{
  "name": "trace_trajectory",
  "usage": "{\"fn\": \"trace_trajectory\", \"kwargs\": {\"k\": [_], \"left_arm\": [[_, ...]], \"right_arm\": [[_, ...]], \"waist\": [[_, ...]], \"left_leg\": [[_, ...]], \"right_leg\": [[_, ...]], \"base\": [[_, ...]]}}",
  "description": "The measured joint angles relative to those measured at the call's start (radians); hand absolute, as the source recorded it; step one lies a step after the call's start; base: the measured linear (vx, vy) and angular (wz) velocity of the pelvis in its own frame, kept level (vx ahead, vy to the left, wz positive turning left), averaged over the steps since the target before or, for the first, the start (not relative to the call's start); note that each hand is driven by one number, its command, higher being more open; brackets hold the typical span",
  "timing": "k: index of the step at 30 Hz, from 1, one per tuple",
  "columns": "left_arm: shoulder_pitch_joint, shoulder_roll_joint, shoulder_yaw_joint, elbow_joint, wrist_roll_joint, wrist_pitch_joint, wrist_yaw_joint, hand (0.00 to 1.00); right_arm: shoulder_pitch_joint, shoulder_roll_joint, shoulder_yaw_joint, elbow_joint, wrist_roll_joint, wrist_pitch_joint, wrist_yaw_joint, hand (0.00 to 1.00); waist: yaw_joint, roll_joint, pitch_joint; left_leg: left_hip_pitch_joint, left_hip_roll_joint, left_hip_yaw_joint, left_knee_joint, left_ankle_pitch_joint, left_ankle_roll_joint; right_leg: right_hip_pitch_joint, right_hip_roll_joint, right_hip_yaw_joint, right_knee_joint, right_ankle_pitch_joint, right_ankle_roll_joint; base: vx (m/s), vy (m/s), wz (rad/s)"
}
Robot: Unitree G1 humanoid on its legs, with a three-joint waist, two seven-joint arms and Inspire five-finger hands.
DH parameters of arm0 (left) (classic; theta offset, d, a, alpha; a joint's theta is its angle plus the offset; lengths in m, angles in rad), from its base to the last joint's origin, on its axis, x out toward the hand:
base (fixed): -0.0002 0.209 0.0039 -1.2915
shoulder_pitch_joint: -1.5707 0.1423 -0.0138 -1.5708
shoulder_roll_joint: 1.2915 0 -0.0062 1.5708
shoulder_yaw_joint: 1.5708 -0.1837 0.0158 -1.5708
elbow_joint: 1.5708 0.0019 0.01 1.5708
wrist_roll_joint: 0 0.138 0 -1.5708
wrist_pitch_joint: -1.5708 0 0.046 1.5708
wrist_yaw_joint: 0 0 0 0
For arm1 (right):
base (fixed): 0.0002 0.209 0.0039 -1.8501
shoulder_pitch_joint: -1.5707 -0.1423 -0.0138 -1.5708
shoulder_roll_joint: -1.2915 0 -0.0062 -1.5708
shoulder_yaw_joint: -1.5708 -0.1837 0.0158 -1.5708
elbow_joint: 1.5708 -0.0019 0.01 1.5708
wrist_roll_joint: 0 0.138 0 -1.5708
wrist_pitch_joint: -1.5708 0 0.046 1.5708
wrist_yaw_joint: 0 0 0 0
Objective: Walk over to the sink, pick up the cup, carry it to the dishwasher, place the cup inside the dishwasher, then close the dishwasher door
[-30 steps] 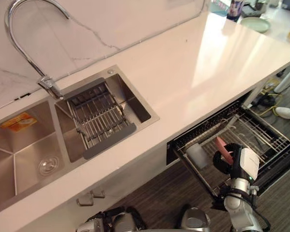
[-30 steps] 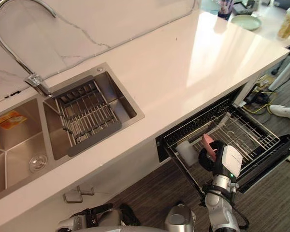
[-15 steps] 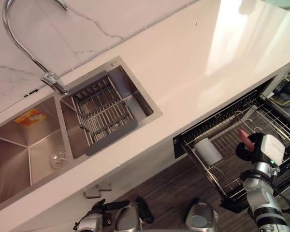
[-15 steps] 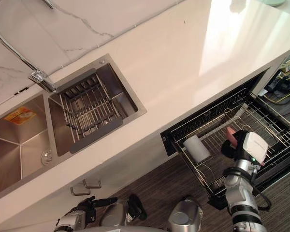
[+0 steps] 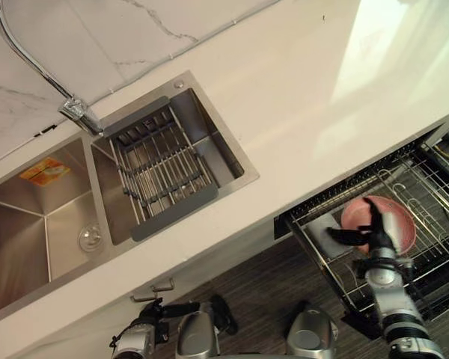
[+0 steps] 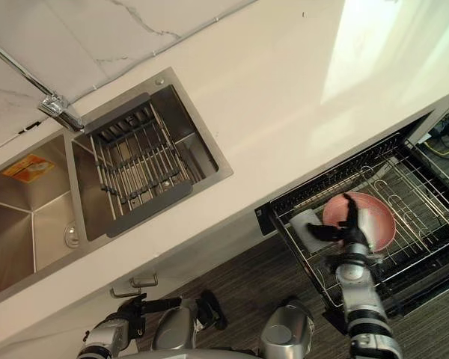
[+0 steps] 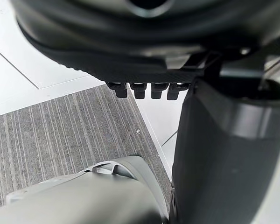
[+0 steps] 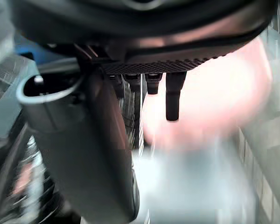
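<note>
- My left hand hangs low over the striped floor, down in front of the sink. Its fingers sit in a loose row with nothing in them.
- The sink's left basin is bare steel with an orange patch on its wall. The right basin holds a wire drying rack, and the faucet curves up behind them.
- The pale counter runs on to the right, above the open dishwasher.
- The dishwasher rack is pulled out below the counter's edge.
- The cup lies on its side at the rack's left end, not in my grip.
- My right hand hovers just beside the cup with fingers spread apart and straight. The thumb points toward the cup, though I cannot tell whether it touches.
- A pink plate lies in the rack under my outstretched fingers.
</note>
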Motion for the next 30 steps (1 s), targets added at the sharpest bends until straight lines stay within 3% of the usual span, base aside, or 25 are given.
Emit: {"fn": "trace_trajectory", "kwargs": {"k": [4,8,13,15,18,21,25,27,30], "left_arm": [[-0.001,-0.005,0.022,0.007,0.000,0.000,-0.001,1.00],[-0.003,-0.005,0.038,0.021,0.000,0.000,0.000,1.00],[-0.007,-0.004,0.064,0.041,0.000,0.012,-0.002,1.00],[0.005,-0.011,0.111,0.046,-0.015,0.038,-0.006,1.00],[0.016,-0.014,0.108,0.051,-0.019,0.058,0.002,1.00],[0.040,-0.008,0.130,0.050,-0.046,0.061,0.018,1.00],[0.052,-0.001,0.140,0.091,-0.083,0.068,0.074,1.00],[0.052,-0.001,0.139,0.106,-0.100,0.078,0.092,1.00],[0.052,-0.004,0.134,0.115,-0.118,0.095,0.123,1.00]], "right_arm": [[0.086,0.049,0.007,-0.096,0.173,-0.032,0.138,1.00],[0.144,0.080,-0.001,-0.179,0.237,-0.041,0.149,1.00],[0.204,0.172,-0.095,-0.418,0.327,-0.071,0.078,1.00],[0.233,0.178,-0.186,-0.537,0.352,-0.128,0.006,1.00],[0.218,0.176,-0.384,-0.595,0.398,-0.220,-0.121,1.00],[0.237,0.176,-0.552,-0.596,0.478,-0.257,-0.247,1.00],[0.274,0.182,-0.681,-0.508,0.655,-0.319,-0.331,1.00],[0.278,0.192,-0.753,-0.384,0.819,-0.331,-0.321,1.00],[0.285,0.257,-0.771,-0.205,1.015,-0.323,-0.235,1.00]], "waist": [[0.006,-0.012,0.008],[0.005,-0.020,0.004],[-0.007,-0.037,-0.005],[0.000,-0.050,-0.014],[-0.013,-0.072,-0.045],[-0.021,-0.090,-0.060],[-0.057,-0.100,-0.087],[-0.070,-0.106,-0.094],[-0.093,-0.103,-0.099]], "left_leg": [[0.010,0.013,0.000,0.032,0.000,0.000],[0.011,0.028,0.003,0.071,-0.001,-0.001],[0.018,0.042,0.008,0.099,-0.008,-0.007],[0.012,0.078,0.014,0.181,-0.023,-0.011],[0.065,0.039,0.062,0.050,-0.042,-0.010],[0.079,0.052,0.074,0.058,-0.041,-0.010],[0.092,0.070,0.101,0.054,-0.030,-0.023],[0.101,0.070,0.110,0.043,-0.013,-0.027],[0.120,0.068,0.116,0.010,0.012,-0.043]], "right_leg": [[0.009,0.005,0.020,0.001,-0.013,0.003],[0.023,0.008,0.028,0.000,-0.016,0.002],[0.044,0.021,0.037,-0.028,-0.004,0.008],[0.098,0.047,0.046,-0.069,0.003,0.010],[0.093,0.047,0.068,-0.080,0.007,0.025],[0.125,0.076,0.072,-0.137,0.026,0.032],[0.150,0.097,0.068,-0.171,0.033,0.030],[0.160,0.101,0.066,-0.180,0.034,0.027],[0.173,0.110,0.065,-0.190,0.036,0.021]], "base": [[-0.03,-0.028,-0.12],[0.01,-0.033,-0.08],[0.06,-0.004,-0.02],[0.08,0.022,-0.14],[0.11,0.070,-0.12],[0.07,0.009,-0.06],[0.02,-0.024,-0.02],[-0.01,-0.070,0.01],[-0.04,-0.067,-0.02]]}}
